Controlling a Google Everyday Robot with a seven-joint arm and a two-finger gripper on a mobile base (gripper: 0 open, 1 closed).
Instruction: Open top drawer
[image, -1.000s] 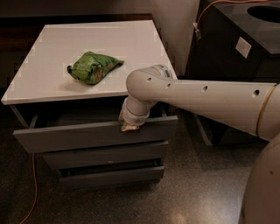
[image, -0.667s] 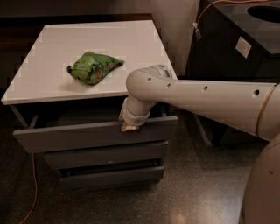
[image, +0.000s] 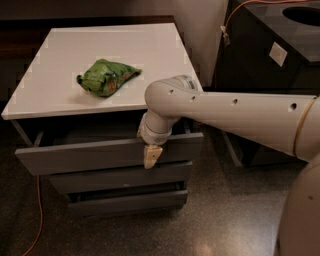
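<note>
The top drawer (image: 90, 155) of the white-topped cabinet (image: 60, 95) stands pulled out a short way, its flat grey front tilted forward of the two lower grey drawers (image: 120, 177). A dark gap shows between its front and the cabinet top. My gripper (image: 151, 156) hangs over the upper edge of the drawer front, right of its middle, with a cream fingertip in front of the panel. My arm reaches in from the right.
A crumpled green bag (image: 106, 76) lies on the cabinet top. A dark bin (image: 280, 55) stands to the right, against the wall. An orange cable (image: 36, 215) runs along the floor at the left.
</note>
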